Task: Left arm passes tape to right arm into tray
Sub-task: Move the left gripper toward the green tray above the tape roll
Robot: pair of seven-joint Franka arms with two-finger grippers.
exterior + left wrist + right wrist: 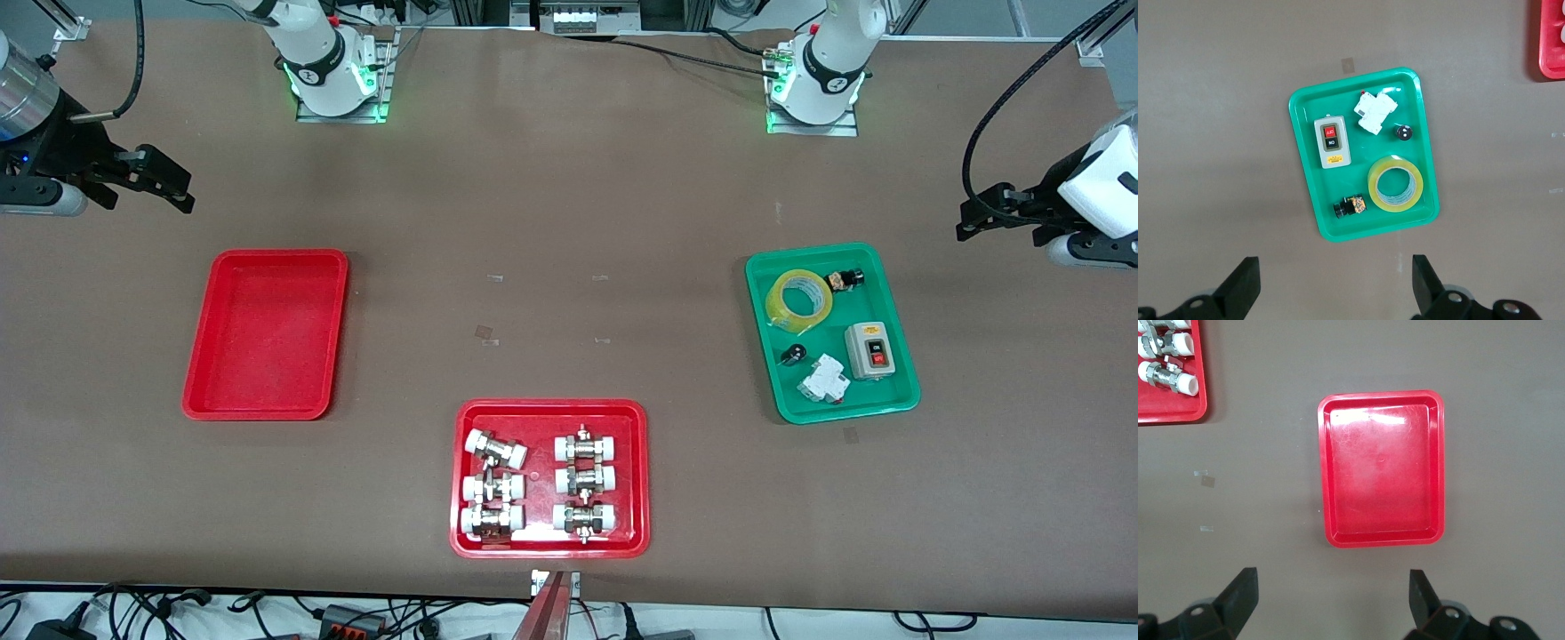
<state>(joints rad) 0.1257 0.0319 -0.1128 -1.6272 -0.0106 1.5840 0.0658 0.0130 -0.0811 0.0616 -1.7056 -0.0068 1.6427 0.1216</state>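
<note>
The yellow tape roll (799, 300) lies flat in the green tray (898, 404), at the end of that tray farther from the front camera; it also shows in the left wrist view (1395, 185). My left gripper (978, 218) is open and empty, up in the air over bare table beside the green tray, toward the left arm's end (1336, 283). The plain red tray (266, 333) is empty, toward the right arm's end, and shows in the right wrist view (1382, 468). My right gripper (173, 187) is open and empty, over bare table (1333, 600).
The green tray also holds a grey switch box (870, 350), a white breaker (823, 380), a small black part (792, 354) and a black-and-yellow part (845, 281). A red tray (551, 547) with white-capped metal fittings sits near the front edge. Small tape marks (485, 333) dot the table's middle.
</note>
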